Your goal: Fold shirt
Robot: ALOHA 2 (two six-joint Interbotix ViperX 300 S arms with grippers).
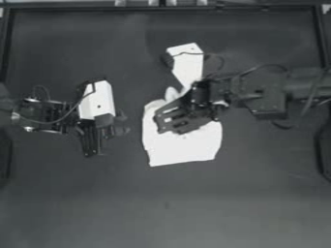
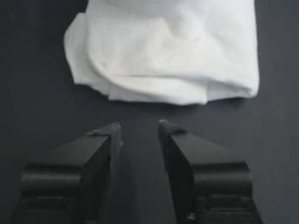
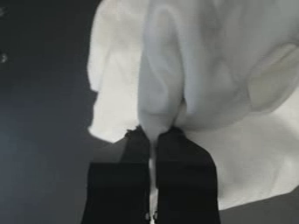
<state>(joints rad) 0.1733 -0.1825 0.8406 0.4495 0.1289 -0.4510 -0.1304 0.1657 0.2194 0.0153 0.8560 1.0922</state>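
The white shirt (image 1: 184,147) lies crumpled and partly folded in the middle of the dark table, with a narrower part reaching toward the far edge. My right gripper (image 1: 159,121) is over its middle, shut on a raised fold of the shirt (image 3: 204,65); in the right wrist view the cloth runs up from between the right gripper's (image 3: 153,131) jaws. My left gripper (image 1: 119,125) hovers just left of the shirt. Its jaws stand slightly apart with nothing between them, and a strip of bare table separates the left gripper (image 2: 140,127) from the bunched edge of the shirt (image 2: 169,57).
The dark table (image 1: 246,203) extends on all sides of the shirt. A black frame rail (image 1: 161,6) runs along the far edge. The right arm's cables (image 1: 259,72) loop above its wrist.
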